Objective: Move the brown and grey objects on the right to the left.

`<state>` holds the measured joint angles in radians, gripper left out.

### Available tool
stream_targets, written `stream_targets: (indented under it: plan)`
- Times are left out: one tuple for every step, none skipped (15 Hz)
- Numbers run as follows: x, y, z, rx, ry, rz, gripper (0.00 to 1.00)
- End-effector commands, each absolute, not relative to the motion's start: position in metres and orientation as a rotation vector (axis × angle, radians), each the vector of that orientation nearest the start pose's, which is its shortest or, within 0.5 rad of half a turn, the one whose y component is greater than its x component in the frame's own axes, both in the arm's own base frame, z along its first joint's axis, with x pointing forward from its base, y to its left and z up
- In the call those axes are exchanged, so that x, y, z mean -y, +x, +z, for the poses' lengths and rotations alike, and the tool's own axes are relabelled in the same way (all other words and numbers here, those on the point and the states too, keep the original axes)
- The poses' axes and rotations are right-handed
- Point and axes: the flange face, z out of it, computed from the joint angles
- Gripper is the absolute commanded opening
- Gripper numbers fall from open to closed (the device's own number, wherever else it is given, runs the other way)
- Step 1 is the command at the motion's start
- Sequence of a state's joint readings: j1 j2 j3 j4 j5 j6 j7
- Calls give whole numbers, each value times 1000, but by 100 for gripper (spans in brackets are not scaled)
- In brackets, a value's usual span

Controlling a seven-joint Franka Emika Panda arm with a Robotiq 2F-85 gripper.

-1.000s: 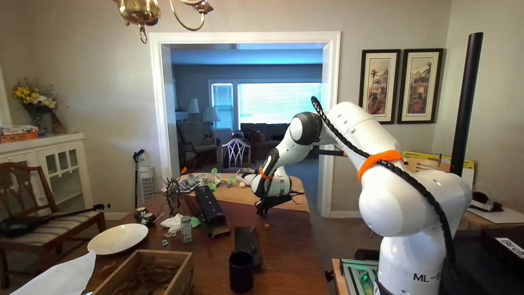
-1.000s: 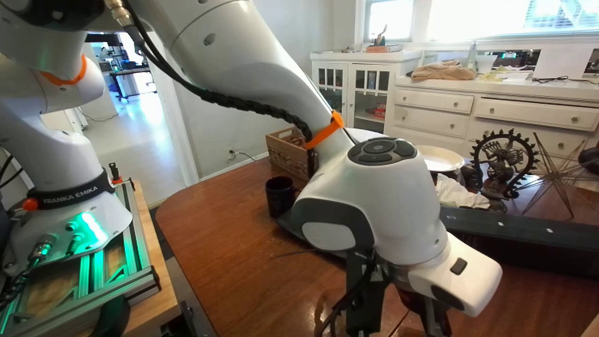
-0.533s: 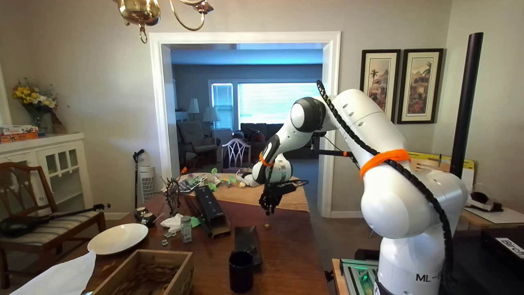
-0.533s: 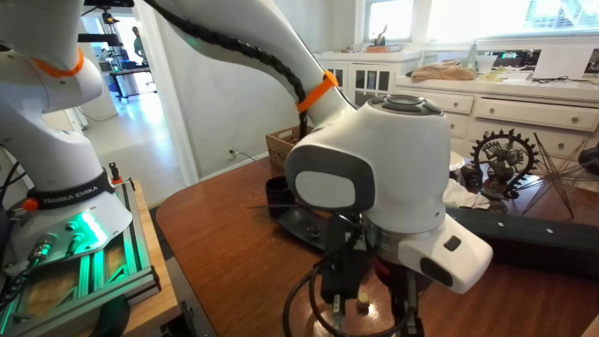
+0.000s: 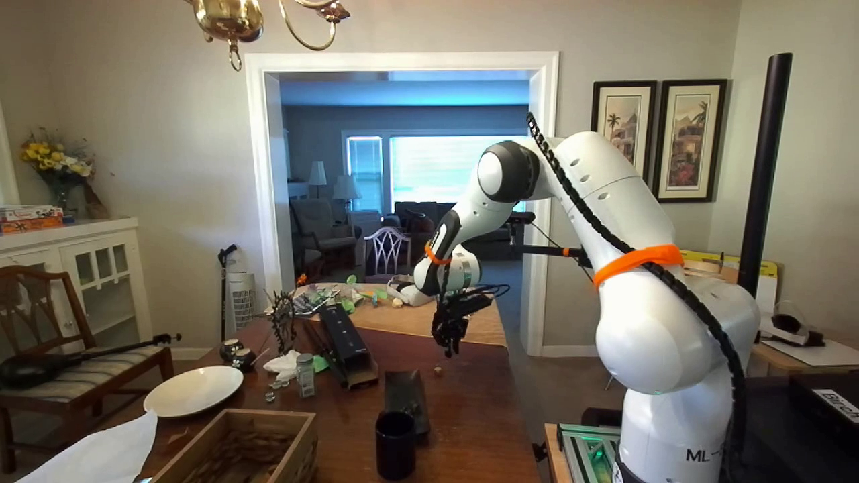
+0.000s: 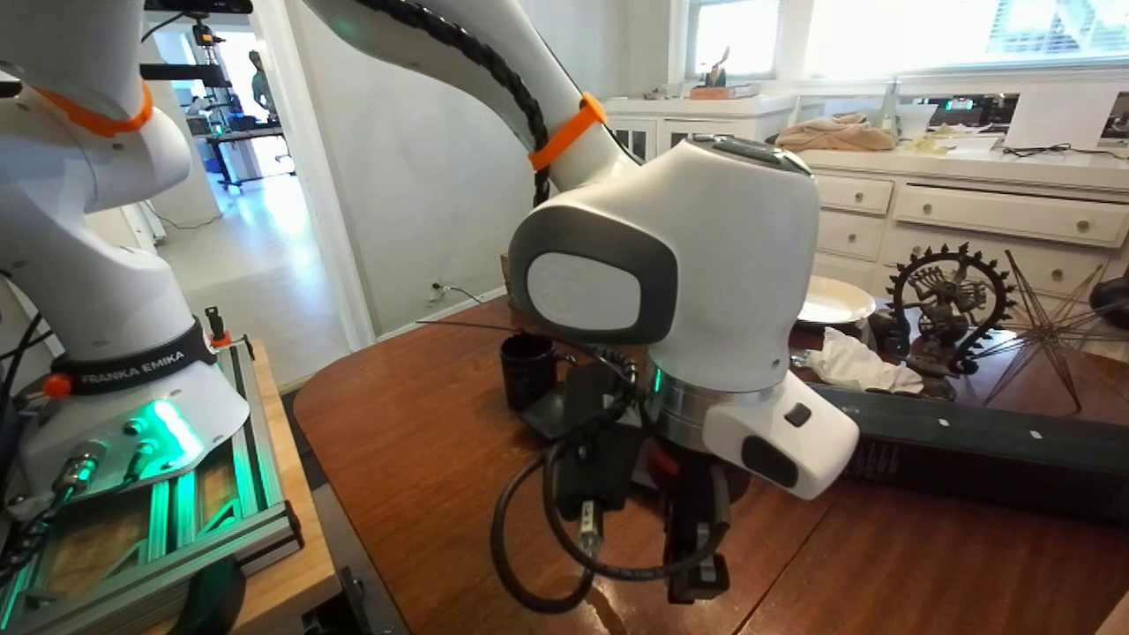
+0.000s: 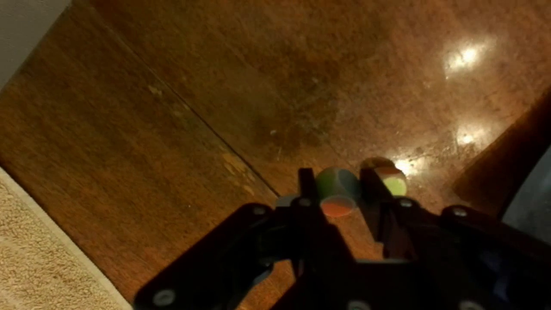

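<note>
Arm point(image 5: 621, 208) arched over table point(image 5: 480, 416) — end effector point(image 7: 338, 183) pointing down, clamped on small multicoloured block point(image 7: 338, 196).

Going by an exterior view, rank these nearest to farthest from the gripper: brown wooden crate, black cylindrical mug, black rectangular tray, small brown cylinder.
1. Small brown cylinder: on the table, lower left of the gripper.
2. Black rectangular tray: nearer the camera, slightly left.
3. Black cylindrical mug: in front of the tray.
4. Brown wooden crate: left of the mug.
</note>
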<state>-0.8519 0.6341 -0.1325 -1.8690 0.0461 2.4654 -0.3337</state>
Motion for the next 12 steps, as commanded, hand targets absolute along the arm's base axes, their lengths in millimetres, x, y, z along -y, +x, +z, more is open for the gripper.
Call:
stream_targets:
  plan:
    - [502, 344, 176, -932, -3013, 183, 7]
    - [499, 344, 176, -920, -3020, 191, 7]
    - [495, 343, 175, -903, -3023, 199, 7]
    - [492, 344, 174, -891, -3029, 199, 12]
    - [489, 344, 173, -884, -3032, 205, 49]
    - [487, 344, 173, -881, -3035, 211, 57]
    - [485, 345, 172, -876, -3036, 215, 63]
    - [483, 345, 172, -872, -3037, 218, 71]
    - [481, 346, 171, -871, -3037, 221, 78]
    - [480, 346, 170, -869, -3038, 223, 85]
    - [479, 347, 172, -868, -3039, 225, 93]
    - [477, 348, 171, -865, -3040, 223, 99]
